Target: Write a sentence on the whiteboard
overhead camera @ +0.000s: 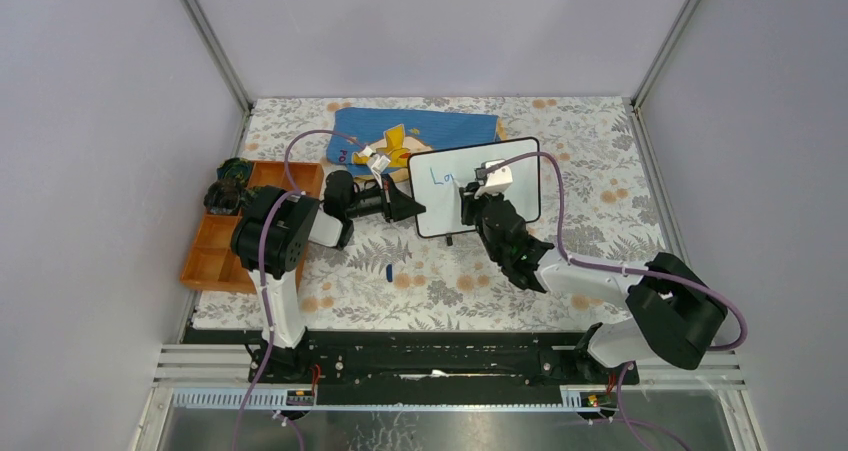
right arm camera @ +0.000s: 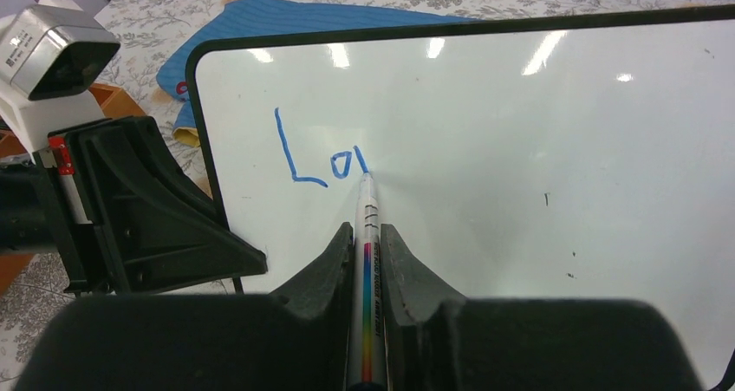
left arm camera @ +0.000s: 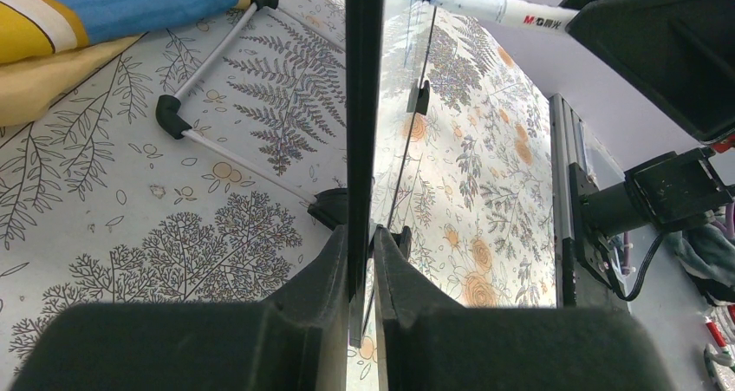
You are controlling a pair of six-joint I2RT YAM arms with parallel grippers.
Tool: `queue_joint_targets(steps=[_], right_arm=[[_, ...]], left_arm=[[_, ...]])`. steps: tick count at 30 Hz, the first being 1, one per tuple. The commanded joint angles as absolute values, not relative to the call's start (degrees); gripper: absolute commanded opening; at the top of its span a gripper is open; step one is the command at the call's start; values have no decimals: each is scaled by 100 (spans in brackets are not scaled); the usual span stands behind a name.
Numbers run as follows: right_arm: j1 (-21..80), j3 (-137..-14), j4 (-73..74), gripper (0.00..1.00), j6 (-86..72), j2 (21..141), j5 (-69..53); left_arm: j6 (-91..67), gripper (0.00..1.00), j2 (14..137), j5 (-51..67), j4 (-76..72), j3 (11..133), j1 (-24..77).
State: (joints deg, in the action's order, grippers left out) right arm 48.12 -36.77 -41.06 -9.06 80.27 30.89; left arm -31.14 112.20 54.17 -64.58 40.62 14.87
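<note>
At the far left an orange tray sat on the flowered counter. Beside it the left claw was pinched tight on the left edge of the whiteboard. The board stood upright on its little feet near the middle of the counter, in front of a blue cloth. In the board's upper left the sentence ran only as far as "Lo" and the first stroke of another letter. The right claw was closed on a marker, whose tip touched the board at that last stroke. To my eye the writing had barely begun. Done well, the next strokes would want light, even pressure straight into the board and small letters so the rest fits. The left claw would need to brace the edge so the panel didn't rock or slide.
</note>
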Motion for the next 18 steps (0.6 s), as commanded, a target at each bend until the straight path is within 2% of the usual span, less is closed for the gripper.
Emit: queue_joint_targets(steps=[1,18], right_arm=[[4735,-3547,-4175,0,-1010,7860,3287],[4705,-3881,-4131,0,-801,7927,3433]], left_arm=[[-2866,0,11268,5353,-5889,4027,1583],[-2832,0,11276,5353,-5843,4024,1593]])
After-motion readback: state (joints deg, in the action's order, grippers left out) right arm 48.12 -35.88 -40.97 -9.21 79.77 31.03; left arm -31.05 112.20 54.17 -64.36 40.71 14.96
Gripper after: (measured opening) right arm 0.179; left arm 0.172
